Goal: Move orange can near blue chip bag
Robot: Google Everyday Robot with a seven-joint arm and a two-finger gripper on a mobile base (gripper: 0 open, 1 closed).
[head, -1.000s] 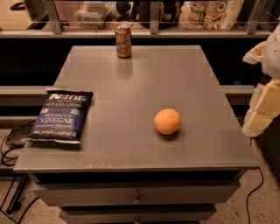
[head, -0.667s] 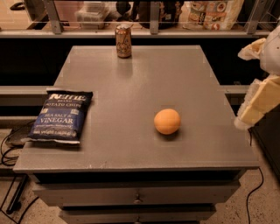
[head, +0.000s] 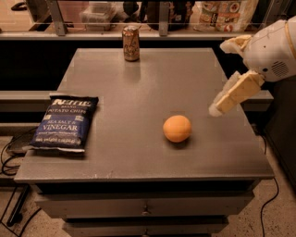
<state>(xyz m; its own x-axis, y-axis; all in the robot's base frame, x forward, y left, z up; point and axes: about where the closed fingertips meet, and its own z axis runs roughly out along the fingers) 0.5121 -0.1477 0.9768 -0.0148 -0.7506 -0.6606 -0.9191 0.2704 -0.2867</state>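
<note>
The orange can (head: 131, 43) stands upright at the far edge of the grey table (head: 138, 92), left of the middle. The blue chip bag (head: 64, 122) lies flat near the table's left front edge, its lettering facing up. My gripper (head: 218, 106) hangs over the table's right side, pointing down and left, well above the surface. It is far from the can and holds nothing that I can see. The white arm housing (head: 273, 44) is at the upper right.
A round orange fruit (head: 177, 128) sits on the table just left of and below the gripper. A shelf with bags and containers (head: 222, 14) runs behind the table. Drawers (head: 143, 206) are below the top. Cables lie on the floor at both sides.
My gripper has moved left from beyond the table's right edge to over the table's right side, closer to the orange fruit. The can, bag and fruit have not moved.
</note>
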